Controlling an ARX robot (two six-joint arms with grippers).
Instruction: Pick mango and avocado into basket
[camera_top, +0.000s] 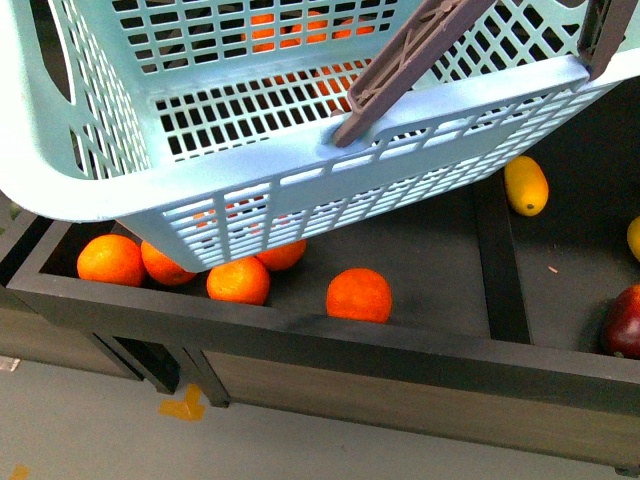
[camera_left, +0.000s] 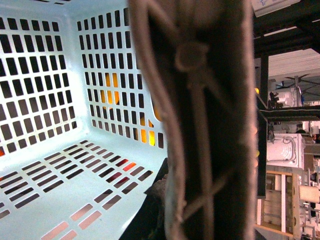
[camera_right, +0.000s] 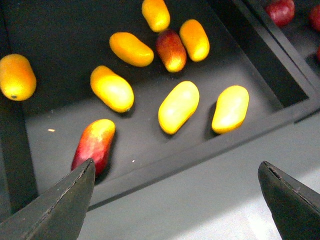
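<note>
The light blue-green basket (camera_top: 250, 150) hangs tilted above the dark fruit bin, filling the top of the front view. Its brown handle (camera_left: 200, 120) fills the left wrist view close up; my left gripper is shut on it, fingers hidden. The basket's slotted floor (camera_left: 60, 180) holds no fruit that I can see. My right gripper (camera_right: 175, 200) is open above the front rim of a compartment with several mangoes, the nearest a red-yellow mango (camera_right: 178, 106). Two yellow mangoes show in the front view. No avocado is in view.
Oranges (camera_top: 358, 295) lie in the bin's left compartment under the basket. A dark red fruit (camera_top: 625, 322) sits at the right edge. A red-yellow mango (camera_right: 95, 142) lies by my right gripper's one finger. A black divider (camera_top: 500, 260) separates compartments.
</note>
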